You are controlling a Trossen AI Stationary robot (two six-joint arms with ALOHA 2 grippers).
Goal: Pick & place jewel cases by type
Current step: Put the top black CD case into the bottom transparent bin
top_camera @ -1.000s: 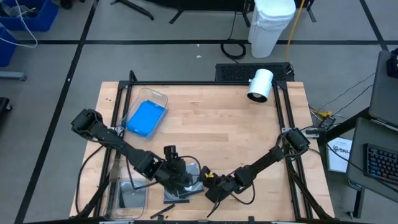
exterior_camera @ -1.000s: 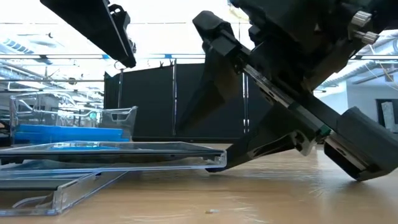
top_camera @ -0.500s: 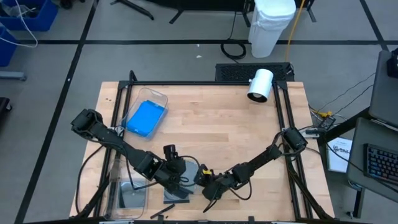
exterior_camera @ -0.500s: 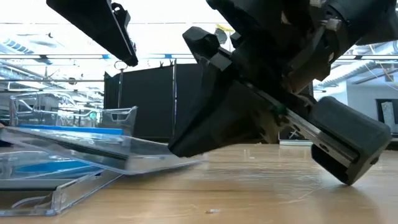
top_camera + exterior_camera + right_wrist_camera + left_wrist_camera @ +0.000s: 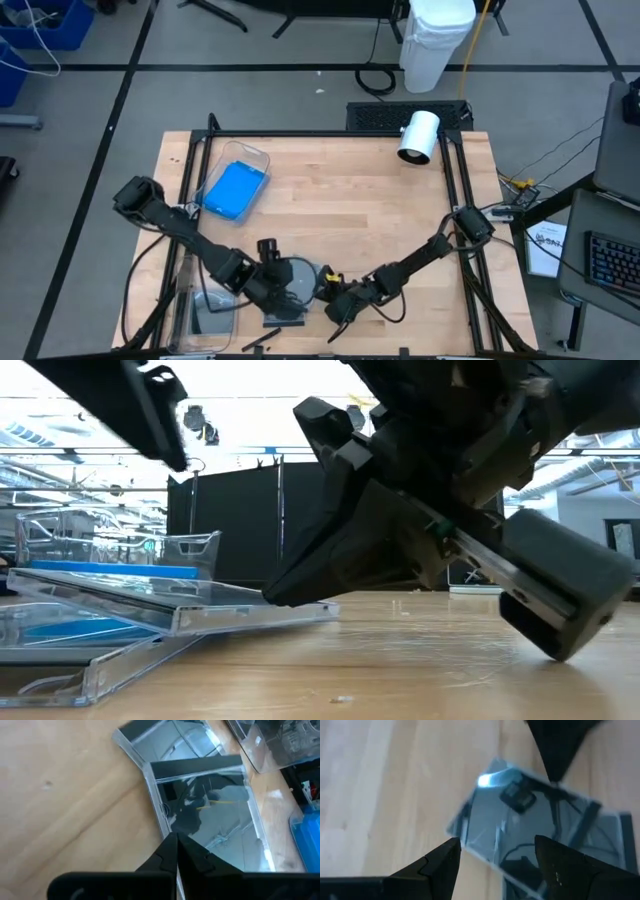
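High view: both arms reach in to the near middle of the table (image 5: 360, 200). Right gripper (image 5: 326, 294) sits at the right edge of a small pile of clear cases (image 5: 290, 290); its fingers are pressed together. In the right wrist view those closed fingertips (image 5: 176, 851) meet at the near edge of the top clear case (image 5: 205, 810); whether they actually pinch the rim cannot be told. A second clear case (image 5: 155, 737) lies just beyond it, turned at an angle, partly under.

Low view: the top case (image 5: 170, 605) is tilted, its left end higher than its right, with the right gripper (image 5: 300, 585) at the low end.

Left gripper (image 5: 268, 290) hangs over the pile's left part, fingers spread; in the left wrist view the two fingers (image 5: 440, 865) stand apart above the clear case (image 5: 530, 825), not touching it.

Blue cases (image 5: 234, 190) lie in a clear bin (image 5: 262, 156) at far left. Another clear bin (image 5: 215, 318) stands at near left, with something grey in it.
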